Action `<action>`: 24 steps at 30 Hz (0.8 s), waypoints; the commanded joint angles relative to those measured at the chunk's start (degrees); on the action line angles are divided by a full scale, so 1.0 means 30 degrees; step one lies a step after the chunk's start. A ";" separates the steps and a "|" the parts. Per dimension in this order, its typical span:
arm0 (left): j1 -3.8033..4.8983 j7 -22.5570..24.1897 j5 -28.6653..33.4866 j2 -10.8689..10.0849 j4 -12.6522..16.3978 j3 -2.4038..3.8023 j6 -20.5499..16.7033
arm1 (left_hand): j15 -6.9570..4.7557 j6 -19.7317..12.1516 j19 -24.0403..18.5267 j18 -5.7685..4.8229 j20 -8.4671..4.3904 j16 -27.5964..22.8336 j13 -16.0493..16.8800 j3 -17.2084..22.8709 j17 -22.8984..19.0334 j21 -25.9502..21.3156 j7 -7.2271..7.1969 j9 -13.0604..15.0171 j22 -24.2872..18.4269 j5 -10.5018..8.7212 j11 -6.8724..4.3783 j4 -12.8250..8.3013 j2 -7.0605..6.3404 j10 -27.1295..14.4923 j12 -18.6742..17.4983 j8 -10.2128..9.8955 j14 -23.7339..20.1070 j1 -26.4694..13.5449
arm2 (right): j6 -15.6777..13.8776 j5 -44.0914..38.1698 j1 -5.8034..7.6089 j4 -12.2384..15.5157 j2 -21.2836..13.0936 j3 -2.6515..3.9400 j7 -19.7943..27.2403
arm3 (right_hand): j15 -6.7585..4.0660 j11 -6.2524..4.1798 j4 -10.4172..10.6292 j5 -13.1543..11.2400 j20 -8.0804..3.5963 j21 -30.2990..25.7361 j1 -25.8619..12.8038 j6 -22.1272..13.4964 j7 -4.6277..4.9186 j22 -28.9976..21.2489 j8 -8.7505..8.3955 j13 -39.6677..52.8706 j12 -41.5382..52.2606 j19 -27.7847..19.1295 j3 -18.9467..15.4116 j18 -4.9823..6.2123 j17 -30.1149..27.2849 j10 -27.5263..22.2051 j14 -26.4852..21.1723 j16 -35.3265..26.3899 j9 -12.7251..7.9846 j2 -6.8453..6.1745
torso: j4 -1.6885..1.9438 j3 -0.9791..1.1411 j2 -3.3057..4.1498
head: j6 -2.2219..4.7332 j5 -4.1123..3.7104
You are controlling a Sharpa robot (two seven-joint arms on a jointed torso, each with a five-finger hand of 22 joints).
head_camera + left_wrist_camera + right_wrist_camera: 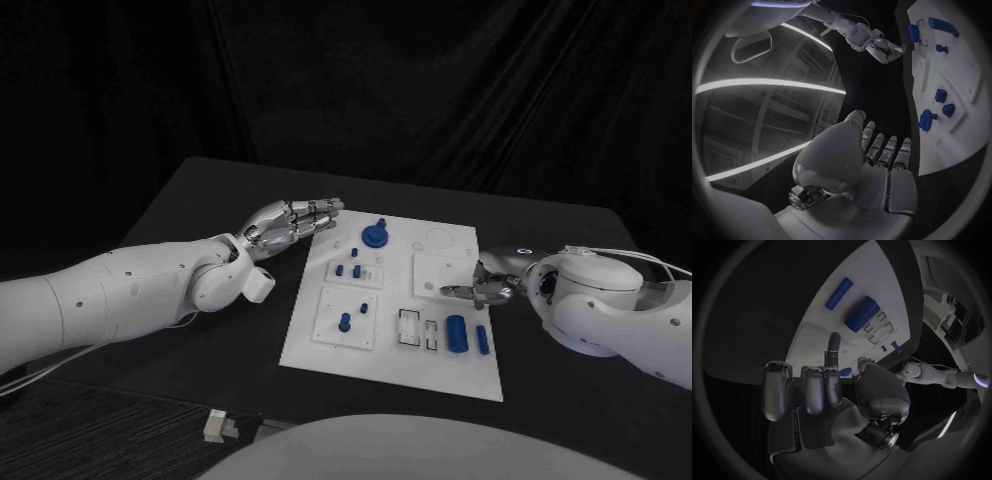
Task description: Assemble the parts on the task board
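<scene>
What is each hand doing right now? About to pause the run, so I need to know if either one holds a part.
Left hand: open, holding nothing, beside the task board.
Right hand: fingers curled, holding nothing visible.

Task board (368,355) sits mid tabletop (188,190), between the two arms. Left robot hand (289,222) hangs just off the board's far-left corner, over bare tabletop, not touching the board. Right robot hand (480,288) is over the board's right edge, about mid-length. On the board: knobbed round part (376,236) at the far end, near the left robot hand; two small pegs (348,270) behind a single upright peg (345,322) on the left side; two long parts (467,335) lying side by side at the near right, just in front of the right robot hand.
</scene>
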 commanded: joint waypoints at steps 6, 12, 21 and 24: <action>-0.0062 0.1857 0.0143 -0.0004 0.0010 0.0019 0.0239 | 0.0078 -0.0133 0.0072 -0.0325 0.0049 0.0061 -0.0013 0.0175 0.0021 -0.0006 -0.0049 -0.0002 -0.0040 0.0113 0.0084 0.0032 -0.0028 -0.0075 -0.0038 0.0082 -0.0041 -0.0053 | 0.0751 0.2498 -0.0068 0.0057 -0.0030 0.0007 -0.1885 | 0.0289 0.0334 -0.0110 0.0732 0.0179 0.0423 0.1702 -0.1379 0.0406 0.4499 -0.0943 0.5023 0.0045 0.1304 -0.0411 -0.0342 0.5022 0.1994 0.1981 0.0047 0.0452 -0.0283 | 0.0003 -0.0008 -0.0011 | 0.0000 0.0066; -0.0070 0.1839 0.0143 -0.0052 -0.0003 0.0019 0.0211 | 0.0078 -0.0133 0.0072 -0.0325 0.0049 0.0061 -0.0013 0.0175 0.0021 -0.0006 -0.0049 -0.0002 -0.0040 0.0113 0.0084 0.0032 -0.0028 -0.0075 -0.0038 0.0082 -0.0041 -0.0053 | 0.0827 0.3671 -0.0109 0.0275 -0.0105 0.0006 -0.2234 | 0.0492 0.0511 -0.0188 0.0733 0.0353 0.0867 0.2371 -0.2000 0.0611 0.4644 -0.1300 0.5023 0.0045 0.1501 -0.0590 -0.0451 0.5022 0.1994 0.1981 0.0047 0.0715 -0.0450 | 0.0004 -0.0003 -0.0009 | 0.0000 0.0112; -0.0075 0.1823 0.0143 -0.0063 -0.0008 0.0019 0.0196 | 0.0078 -0.0133 0.0072 -0.0325 0.0049 0.0061 -0.0013 0.0175 0.0021 -0.0006 -0.0049 -0.0002 -0.0040 0.0113 0.0084 0.0032 -0.0028 -0.0075 -0.0038 0.0082 -0.0041 -0.0053 | 0.0909 0.4122 -0.0235 0.0399 -0.0075 0.0005 -0.2418 | 0.0538 0.0527 -0.0163 0.0465 0.0426 0.1022 0.2625 -0.1985 0.0610 0.4693 -0.1224 0.5023 0.0045 0.1569 -0.0714 -0.0486 0.5022 0.1994 0.1981 0.0047 0.1076 -0.0429 | -0.0011 -0.0009 -0.0015 | 0.0000 0.0105; -0.0076 0.1804 0.0143 -0.0067 -0.0011 0.0019 0.0191 | 0.0078 -0.0133 0.0072 -0.0325 0.0049 0.0061 -0.0013 0.0175 0.0021 -0.0006 -0.0049 -0.0002 -0.0040 0.0113 0.0084 0.0032 -0.0028 -0.0075 -0.0038 0.0082 -0.0041 -0.0053 | 0.0923 0.4269 -0.0302 0.0391 -0.0058 0.0004 -0.2444 | 0.0558 0.0549 -0.0169 0.0475 0.0449 0.0964 0.2758 -0.2179 0.0648 0.4670 -0.1280 0.5023 0.0045 0.1538 -0.0754 -0.0469 0.5022 0.1994 0.1981 0.0047 0.1228 -0.0390 | -0.0009 -0.0005 -0.0009 | 0.0000 0.0096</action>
